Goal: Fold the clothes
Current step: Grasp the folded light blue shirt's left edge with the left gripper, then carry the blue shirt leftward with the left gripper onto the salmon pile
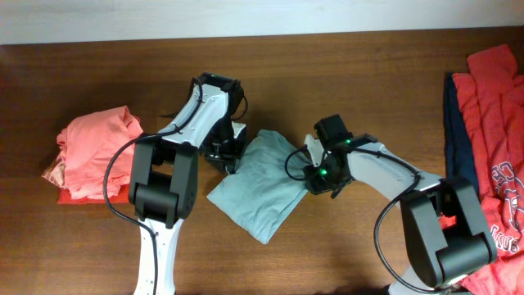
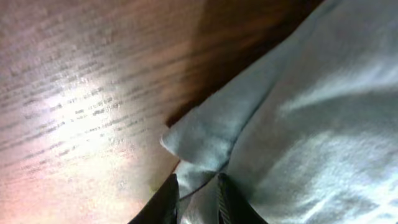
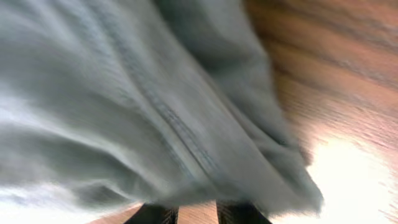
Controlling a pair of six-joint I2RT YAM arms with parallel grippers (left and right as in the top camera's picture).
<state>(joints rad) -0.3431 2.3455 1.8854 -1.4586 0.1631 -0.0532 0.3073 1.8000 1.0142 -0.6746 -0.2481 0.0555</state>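
Pale grey-blue T-shirt (image 1: 258, 184) lies folded mid-counter (image 1: 344, 65). Left gripper (image 2: 196, 196) slightly open at its left edge. Right gripper (image 3: 196, 214) at its right edge, slightly spread, nothing between. Coral-red shirts (image 1: 94, 156) heaped well left.

Robot lab: 2 arms (image 1: 195, 111), wood table (image 1: 65, 246)

Pale grey-blue T-shirt (image 1: 258, 184): folded into a rough rectangle (creased, lying diagonally), table centre. Coral-red shirts (image 1: 94, 156): crumpled heap, far left. White-printed coral-red shirt (image 1: 495, 164) over navy shirt (image 1: 453, 123): right edge.
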